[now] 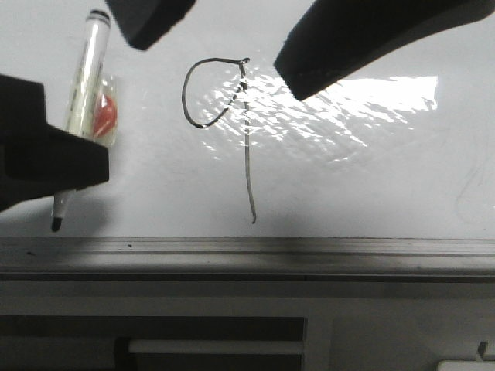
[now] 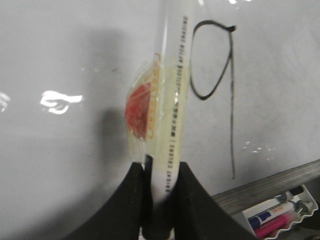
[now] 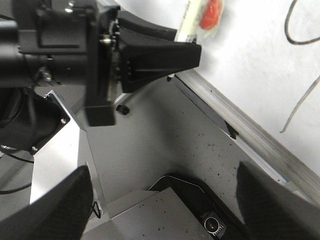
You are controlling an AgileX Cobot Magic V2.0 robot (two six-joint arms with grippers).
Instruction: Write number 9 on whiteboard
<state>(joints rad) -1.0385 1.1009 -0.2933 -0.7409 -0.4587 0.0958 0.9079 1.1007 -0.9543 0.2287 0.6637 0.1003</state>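
Observation:
The number 9 (image 1: 246,147) is a thin black line on the whiteboard (image 1: 371,178), with its loop on the left and a long tail down to the right. It also shows in the left wrist view (image 2: 231,100) and the right wrist view (image 3: 300,35). My left gripper (image 1: 77,166) is shut on a clear-bodied marker (image 1: 83,85) with a red taped label, left of the 9. The marker's black tip (image 1: 57,224) points at the board's lower edge; contact cannot be told. In the left wrist view the gripper (image 2: 162,185) clamps the marker (image 2: 172,100). My right gripper (image 1: 224,66) is open and empty, close to the front camera.
A grey metal rail (image 1: 247,251) runs along the board's near edge. A tray with spare markers (image 2: 280,215) lies on the near side of the rail. The right wrist view shows the left arm (image 3: 60,45) and the robot's grey base (image 3: 150,150) below the right gripper (image 3: 165,200).

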